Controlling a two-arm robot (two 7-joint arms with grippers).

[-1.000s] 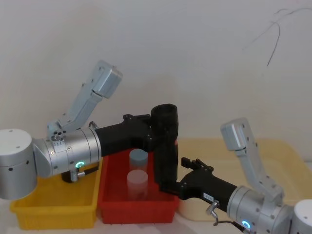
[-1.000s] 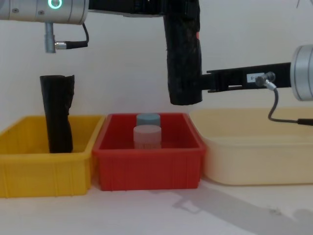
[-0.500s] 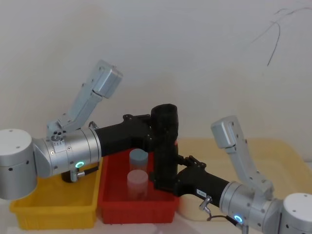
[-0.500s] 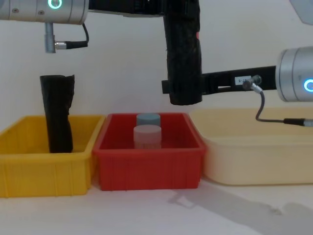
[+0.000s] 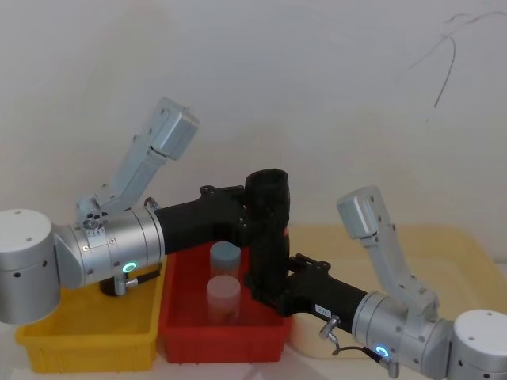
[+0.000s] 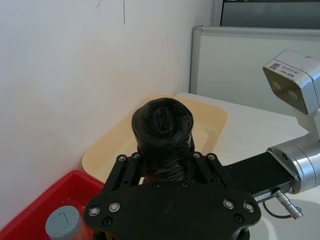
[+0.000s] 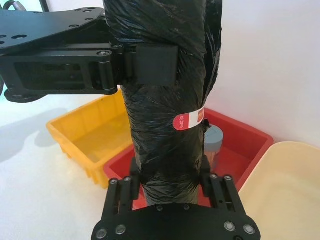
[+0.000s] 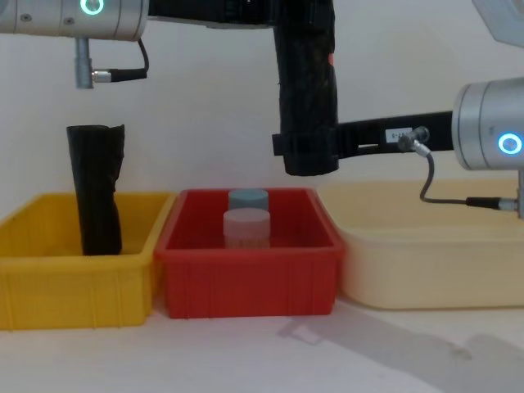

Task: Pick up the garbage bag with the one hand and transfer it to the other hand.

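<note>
Against white wall [image 5: 317, 79], garbage bag [image 7: 165, 100] carries unreadable red sticker [image 7: 189, 120].

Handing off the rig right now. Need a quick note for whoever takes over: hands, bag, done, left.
Left hand: shut on the bag near its top, holding it upright in the air above the red bin.
Right hand: at the bag's lower end, reaching in from the right; grip not confirmed.
Done: bag picked up and presented to the right hand.
Left: confirm the right hand's hold, then release the left hand.
The other black roll stands in the yellow bin; not part of the job.
</note>
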